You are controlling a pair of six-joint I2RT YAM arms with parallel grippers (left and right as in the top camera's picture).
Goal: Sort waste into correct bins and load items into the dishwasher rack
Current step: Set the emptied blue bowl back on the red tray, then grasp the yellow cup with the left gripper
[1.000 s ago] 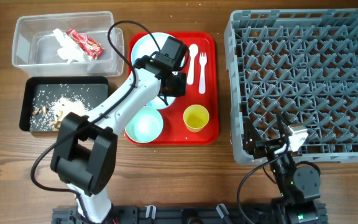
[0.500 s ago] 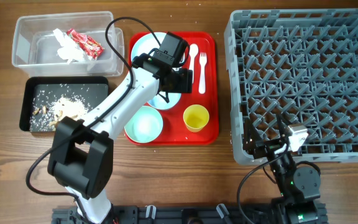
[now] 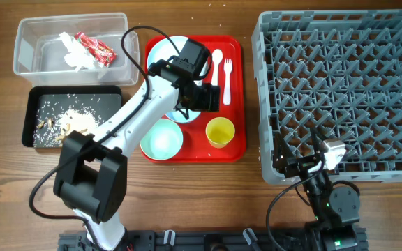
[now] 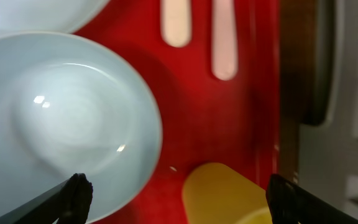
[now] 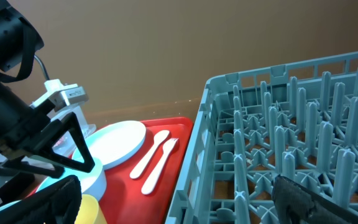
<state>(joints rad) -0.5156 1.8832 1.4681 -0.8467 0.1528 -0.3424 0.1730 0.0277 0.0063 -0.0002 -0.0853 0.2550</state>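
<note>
Left gripper (image 4: 179, 193) hung jaws wide apart over red tray (image 4: 197, 93); needed centring on yellow cup (image 4: 219, 193) before closing.

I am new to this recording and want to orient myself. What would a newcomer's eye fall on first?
The big grey rack fills the right side. In the middle, a red tray carries bowls, a cup, spoon and fork, with the left fingers open above it. At left, a tub holds napkin and wrapper; a black tray holds scraps.
</note>
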